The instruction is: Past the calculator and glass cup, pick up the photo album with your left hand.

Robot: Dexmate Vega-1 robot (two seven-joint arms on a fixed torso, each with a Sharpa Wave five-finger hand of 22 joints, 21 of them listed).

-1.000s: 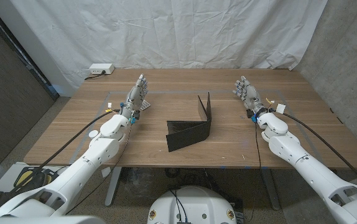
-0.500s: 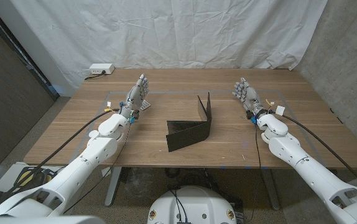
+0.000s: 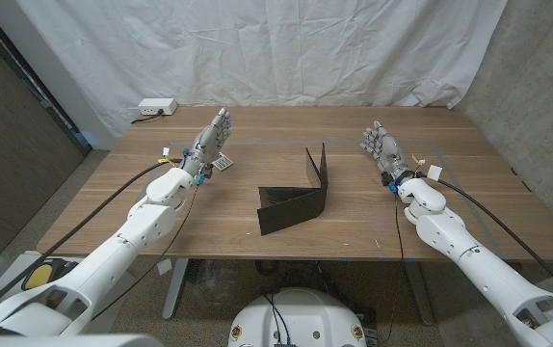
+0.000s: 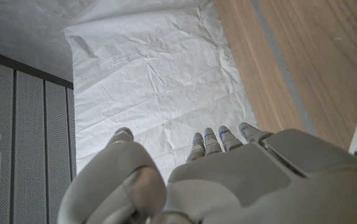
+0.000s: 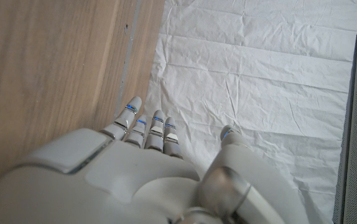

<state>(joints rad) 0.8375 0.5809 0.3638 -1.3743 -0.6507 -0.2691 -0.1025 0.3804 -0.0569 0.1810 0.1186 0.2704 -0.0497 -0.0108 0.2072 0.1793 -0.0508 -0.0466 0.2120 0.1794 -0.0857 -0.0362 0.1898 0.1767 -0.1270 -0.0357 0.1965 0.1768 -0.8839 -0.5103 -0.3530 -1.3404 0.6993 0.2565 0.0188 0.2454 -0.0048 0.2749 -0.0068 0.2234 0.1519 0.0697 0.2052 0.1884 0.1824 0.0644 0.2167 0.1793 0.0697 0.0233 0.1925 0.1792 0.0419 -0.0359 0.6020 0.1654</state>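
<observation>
Photo album [image 3: 296,197] open, spine crosswise, cover upright

Light is even and fairly bright across the head view, soft and from above, with no hard glare on the table [image 3: 354,226]. The black photo album [image 3: 296,198] reads as a dark, nearly featureless shape, its shadow faint toward 6 o'clock. The white backdrop sheet [image 3: 286,53] shows soft creases. In both wrist views the nearest hand surfaces are slightly soft-focused.
</observation>
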